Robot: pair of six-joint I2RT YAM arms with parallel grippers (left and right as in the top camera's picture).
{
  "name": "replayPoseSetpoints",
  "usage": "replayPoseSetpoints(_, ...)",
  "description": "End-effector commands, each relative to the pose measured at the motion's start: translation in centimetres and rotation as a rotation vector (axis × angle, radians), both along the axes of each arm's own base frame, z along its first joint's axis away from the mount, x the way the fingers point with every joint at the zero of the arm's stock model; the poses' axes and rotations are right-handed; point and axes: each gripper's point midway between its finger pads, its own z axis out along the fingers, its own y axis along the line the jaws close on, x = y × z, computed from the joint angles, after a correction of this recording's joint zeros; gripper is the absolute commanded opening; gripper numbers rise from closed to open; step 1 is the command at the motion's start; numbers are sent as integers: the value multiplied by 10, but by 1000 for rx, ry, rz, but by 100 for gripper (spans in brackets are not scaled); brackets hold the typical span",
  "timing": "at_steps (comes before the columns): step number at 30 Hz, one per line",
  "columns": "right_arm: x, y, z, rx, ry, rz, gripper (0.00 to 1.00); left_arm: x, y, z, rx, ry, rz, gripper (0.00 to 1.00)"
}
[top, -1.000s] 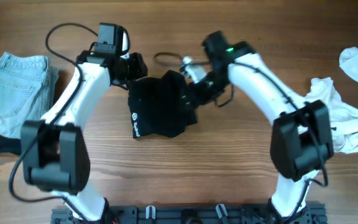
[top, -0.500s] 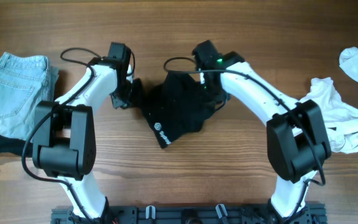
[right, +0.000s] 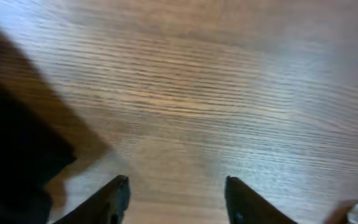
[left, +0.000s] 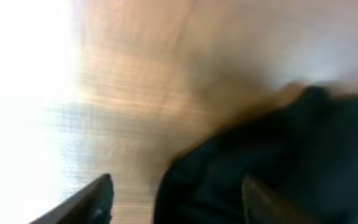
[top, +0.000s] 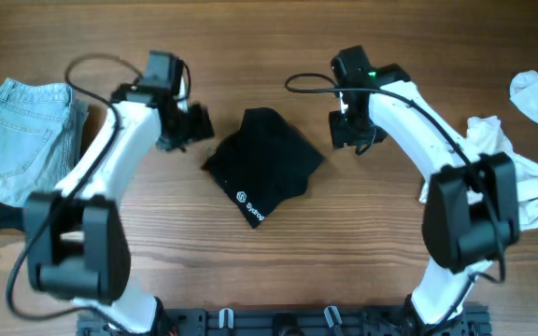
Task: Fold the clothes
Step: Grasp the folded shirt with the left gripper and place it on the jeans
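We see our left fingers (left: 178,199) and right fingers (right: 178,198) wide apart and empty beside the black garment (top: 264,168) at the worktop's (top: 344,271) middle, whose loose fold could spring open.

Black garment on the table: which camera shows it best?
The overhead view: the whole folded black garment shows, white logo included. The left wrist view gives only a blurred dark part; the right wrist view just a dark edge.

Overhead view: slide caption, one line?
Open left gripper and right gripper flank a folded black garment on the wooden table; blue denim, white clothes aside.
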Motion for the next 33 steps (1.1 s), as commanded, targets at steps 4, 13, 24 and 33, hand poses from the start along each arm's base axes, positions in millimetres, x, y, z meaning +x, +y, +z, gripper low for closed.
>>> replayPoseSetpoints(4, 4, 11, 36, 79, -73, 14, 60, 11, -69, 36, -274, -205, -492, 96)
replayPoseSetpoints(13, 2, 12, 36, 89, -66, 16, 61, -6, -100, -60, -394, -25, -623, 91)
replayPoseSetpoints(24, 3, 11, 36, 85, -67, 15, 61, 46, -13, 13, -68, -180, -396, 4)
replayPoseSetpoints(33, 3, 11, 36, 85, -67, 15, 61, 38, 219, 149, 128, -534, 148, 4)
